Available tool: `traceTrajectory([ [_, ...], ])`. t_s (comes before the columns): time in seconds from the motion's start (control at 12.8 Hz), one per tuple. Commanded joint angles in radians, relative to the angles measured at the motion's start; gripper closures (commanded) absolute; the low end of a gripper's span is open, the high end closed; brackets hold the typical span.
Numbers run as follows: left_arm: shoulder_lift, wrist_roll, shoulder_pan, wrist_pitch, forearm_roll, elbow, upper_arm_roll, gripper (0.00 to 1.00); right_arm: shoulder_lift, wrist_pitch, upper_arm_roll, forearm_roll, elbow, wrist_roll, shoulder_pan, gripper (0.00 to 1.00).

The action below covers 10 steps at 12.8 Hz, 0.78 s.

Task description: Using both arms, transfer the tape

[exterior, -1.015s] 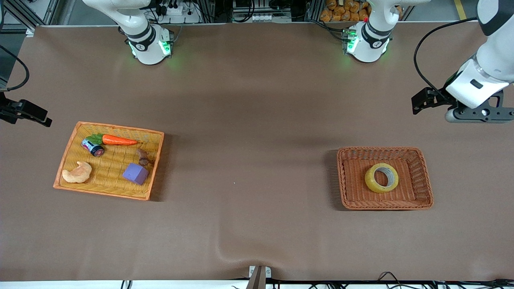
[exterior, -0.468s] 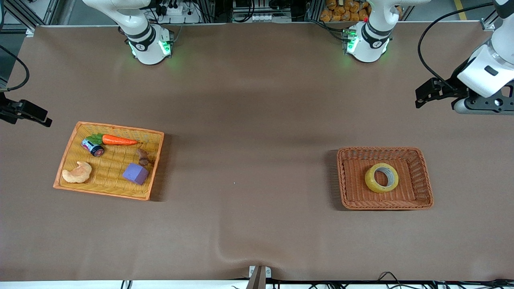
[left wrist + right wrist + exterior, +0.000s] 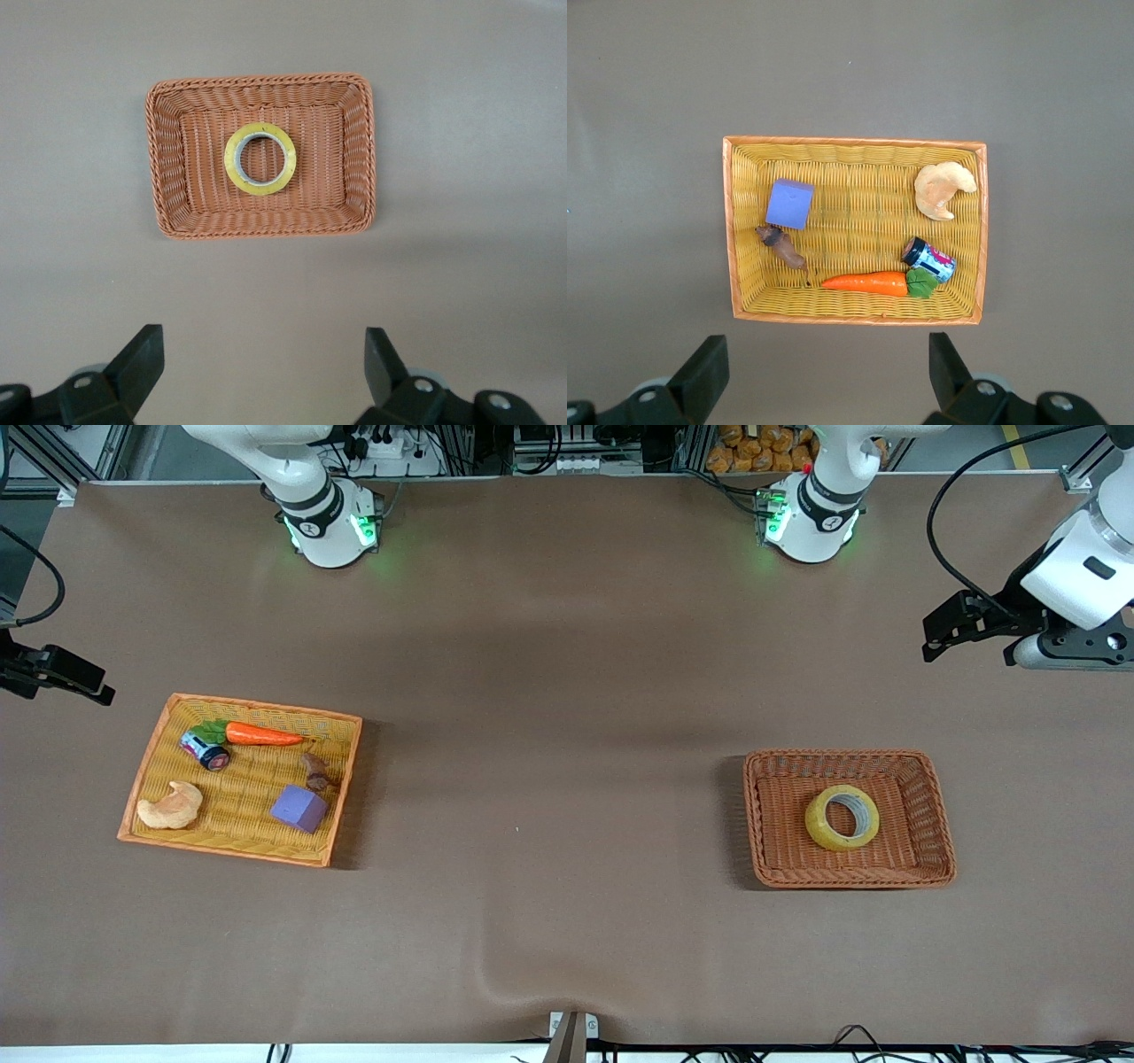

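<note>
**Well below the spread left fingers [image 3: 133,363]: tape roll [image 3: 842,817] flat in a brown basket [image 3: 930,872]**

Under the left gripper [image 3: 261,372], raised high over the surface [image 3: 549,691], fingers parted wide and gripping nothing: yellow tape roll lying flat, hole upward, near the middle of the wicker basket, clear of every wall. Well apart from those fingers, with bare surface between.

Under the right gripper [image 3: 819,372], also raised and waiting, fingers likewise parted and holding nothing: yellow tray [image 3: 159,726] with a carrot [image 3: 261,734], a small can [image 3: 205,750], a croissant [image 3: 170,806] and a purple block [image 3: 299,808]. No tape there.

Equally fitting a roll waiting for collection and a roll already delivered at the left arm's end; not settled here.

Probably light and rigid, with a stiff core and a smooth, slightly slippery outer wrap. Likely to slide on the weave rather than tip. Best hold, by this judgement: one finger down through the hole, the other outside, pinching the ring wall.
</note>
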<state>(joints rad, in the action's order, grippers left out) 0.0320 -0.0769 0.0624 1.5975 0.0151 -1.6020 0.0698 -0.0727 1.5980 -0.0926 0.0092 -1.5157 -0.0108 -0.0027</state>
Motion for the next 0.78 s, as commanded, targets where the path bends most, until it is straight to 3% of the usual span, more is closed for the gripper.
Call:
traceTrajectory([
  [0.0,0.000,0.017,-0.006,-0.066,0.006,0.017,-0.004,0.00,-0.009,-0.003,0.004,0.012,0.017,0.009,-0.006,0.00],
  [0.7,0.006,0.072,-0.004,-0.079,0.003,0.022,-0.005,0.00,-0.009,-0.003,0.004,0.012,0.017,0.009,-0.006,0.00],
])
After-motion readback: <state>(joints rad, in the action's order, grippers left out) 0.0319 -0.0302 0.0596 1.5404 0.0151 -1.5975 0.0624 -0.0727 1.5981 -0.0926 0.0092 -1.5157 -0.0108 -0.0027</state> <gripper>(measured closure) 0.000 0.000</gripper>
